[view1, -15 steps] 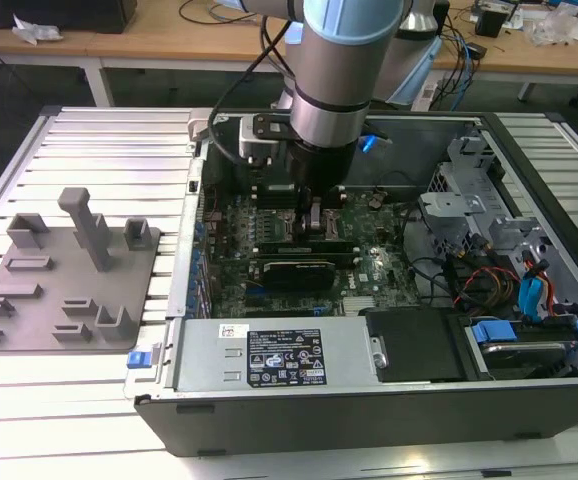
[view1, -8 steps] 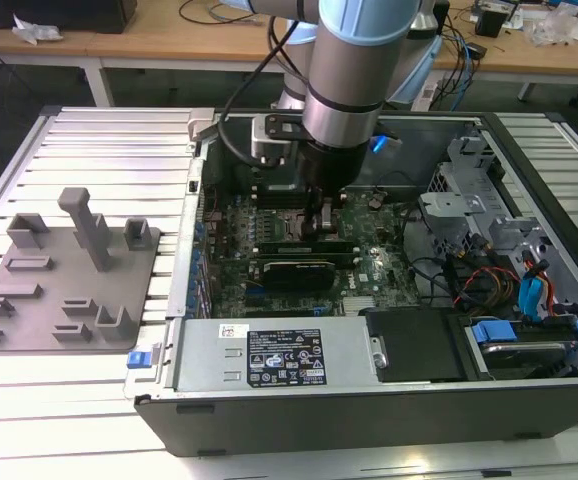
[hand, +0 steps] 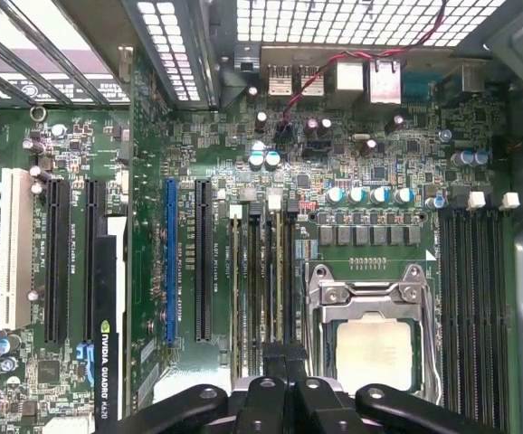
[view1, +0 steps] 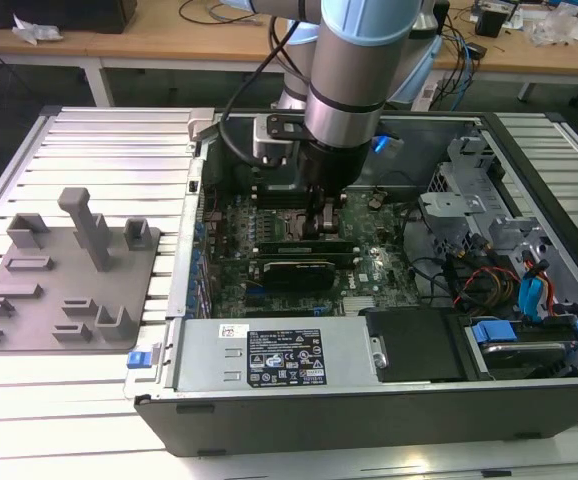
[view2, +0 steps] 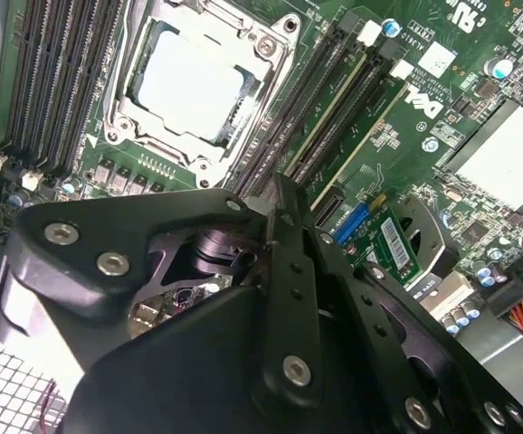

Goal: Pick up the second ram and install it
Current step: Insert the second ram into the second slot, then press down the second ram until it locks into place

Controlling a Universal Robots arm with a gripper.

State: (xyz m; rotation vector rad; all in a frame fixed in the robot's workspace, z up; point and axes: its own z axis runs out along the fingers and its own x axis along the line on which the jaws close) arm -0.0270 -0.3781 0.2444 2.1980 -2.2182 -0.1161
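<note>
Sticker [view1: 286, 366]: showing black print and small marks on white, on the case wall.
Graphics card [hand: 108, 362]: bearing white lettering along its black edge.
Motherboard [view2: 397, 136]: carrying white silkscreen lettering beside the slots.

The hand's [view1: 326, 222] fingertips are visible at the end of its own black body in both wrist views. The memory stick [hand: 275, 280] runs under that body, its lower end covered. The processor socket [hand: 375, 339] is cut off at the frame's lower edge in the first wrist view.
</note>
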